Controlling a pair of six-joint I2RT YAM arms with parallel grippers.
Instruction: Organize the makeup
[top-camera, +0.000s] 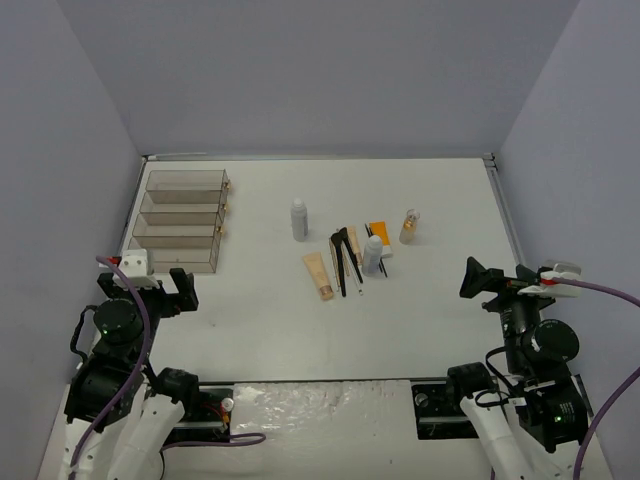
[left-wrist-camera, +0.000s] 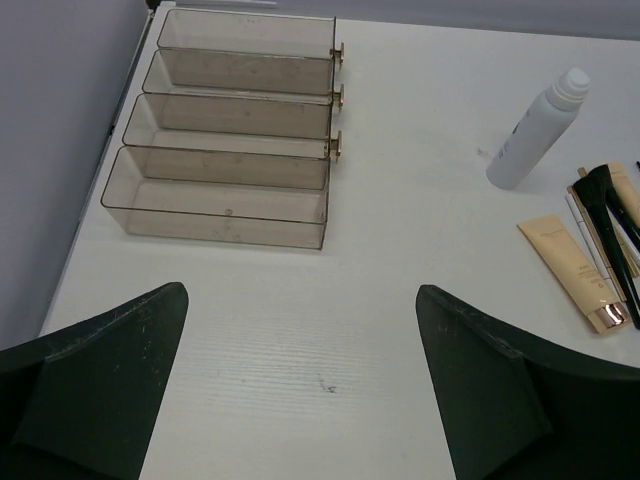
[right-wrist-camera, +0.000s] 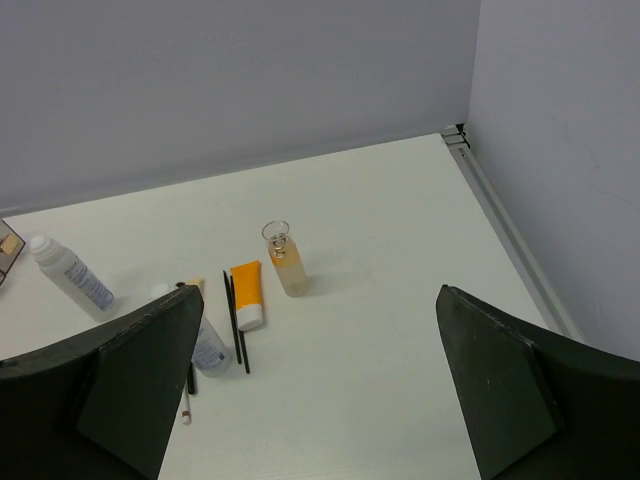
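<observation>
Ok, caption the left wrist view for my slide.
Open left gripper facing the clear tiered organizer, white bottle and beige tube at right.

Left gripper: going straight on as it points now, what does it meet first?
Likely the bare table, just short of the clear drawer box. The left gripper is open and empty. Depth is unclear.

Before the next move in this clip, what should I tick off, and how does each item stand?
1. Left gripper open and empty: ok.
2. Right gripper open and empty: ok.
3. Drawer box compartments open at the top, nothing inside: ok.
4. Glass vial upright, apart from the orange tube: ok.
5. Black brushes free to pick singly: cannot tell, they lie bunched together.
6. Anything sorted into the box: not ok, every item lies on the table.
</observation>
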